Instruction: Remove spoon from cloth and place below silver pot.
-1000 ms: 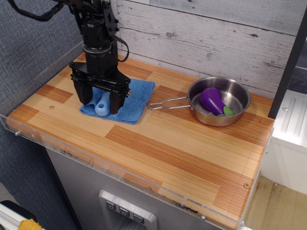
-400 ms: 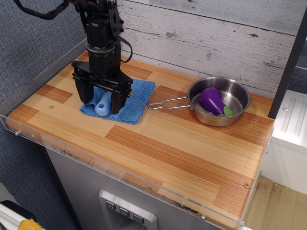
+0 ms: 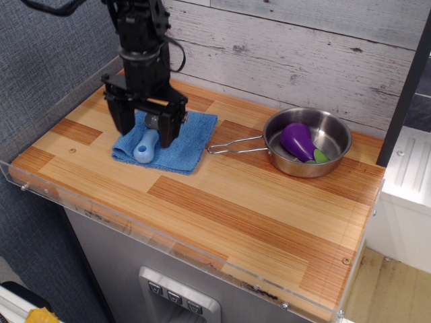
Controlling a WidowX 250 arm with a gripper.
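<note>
**Spoon on the cloth, jaws spread above it**

Observation view: a black gripper (image 3: 145,128) hangs over a blue cloth (image 3: 182,145) on a wooden bench (image 3: 236,202), jaws apart and straddling the spoon (image 3: 146,145), which lies on the cloth. The silver pot (image 3: 308,142), holding a purple eggplant (image 3: 296,140), sits well apart to the right. If the jaws close too high, the rounded handle may slip out; too low, they may snag the cloth.

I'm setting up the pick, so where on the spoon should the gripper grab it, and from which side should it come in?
Grip the spoon by its chunky light-blue handle, coming straight down from above. It lies flat on the cloth, so the rounded handle is probably the easiest part to pinch across its width. The bowl end sits under the gripper, mostly hidden. The jaws hang open astride the spoon.
</note>
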